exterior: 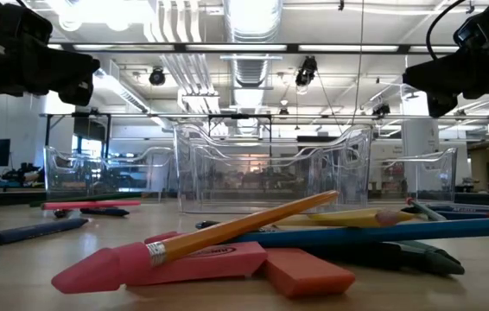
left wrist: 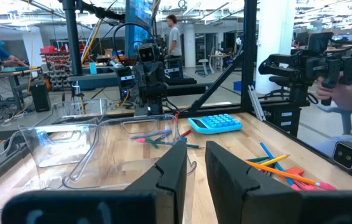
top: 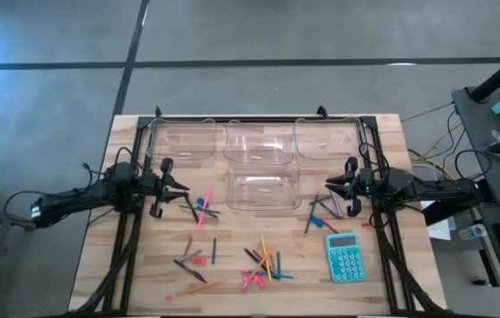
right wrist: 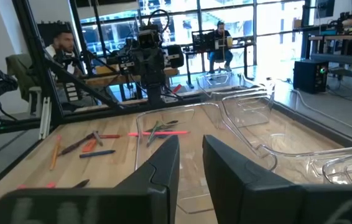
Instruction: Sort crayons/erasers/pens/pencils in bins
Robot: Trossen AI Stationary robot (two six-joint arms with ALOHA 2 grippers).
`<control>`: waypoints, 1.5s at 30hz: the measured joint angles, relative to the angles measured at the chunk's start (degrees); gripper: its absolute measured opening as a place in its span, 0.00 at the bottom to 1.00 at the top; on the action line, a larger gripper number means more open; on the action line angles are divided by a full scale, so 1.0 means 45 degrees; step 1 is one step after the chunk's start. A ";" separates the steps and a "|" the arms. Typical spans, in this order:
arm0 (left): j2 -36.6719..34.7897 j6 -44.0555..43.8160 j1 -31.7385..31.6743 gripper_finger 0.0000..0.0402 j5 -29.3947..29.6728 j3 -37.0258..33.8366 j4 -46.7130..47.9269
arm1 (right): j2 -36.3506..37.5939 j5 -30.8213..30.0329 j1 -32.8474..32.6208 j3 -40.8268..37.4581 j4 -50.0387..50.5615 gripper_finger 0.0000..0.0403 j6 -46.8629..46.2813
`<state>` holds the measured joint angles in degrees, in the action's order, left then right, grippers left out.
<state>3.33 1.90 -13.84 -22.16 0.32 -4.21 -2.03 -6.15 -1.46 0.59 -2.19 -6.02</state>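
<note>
Four clear bins stand on the wooden table: three in a row along the far edge (top: 182,140), (top: 259,141), (top: 328,137), and one (top: 263,188) in front of the middle one. Pencils, pens, crayons and erasers lie loose on the table, in clusters near the left arm (top: 201,208), near the right arm (top: 323,212) and toward the near edge (top: 263,261). In the low view an orange pencil (exterior: 244,226) lies across a pink eraser (exterior: 167,263). My left gripper (top: 172,190) and right gripper (top: 331,190) hover level above the table at either side. Each is open by a narrow gap (left wrist: 194,162), (right wrist: 190,158), with nothing between its fingers.
A teal calculator (top: 344,257) lies near the right arm's side, toward the near edge. Black frame rails (top: 126,238), (top: 391,247) run along both sides of the table. People sit and stand in the room beyond (right wrist: 64,46), (left wrist: 173,34).
</note>
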 joint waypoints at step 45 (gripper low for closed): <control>0.0000 0.0003 0.0003 0.11 0.0003 0.0000 0.0000 | -0.4383 0.3223 -0.1521 0.2215 -0.1533 0.16 -0.0088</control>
<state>3.33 1.91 -13.82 -22.15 0.32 -4.21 -21.76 8.35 -8.31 10.56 -9.08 -6.42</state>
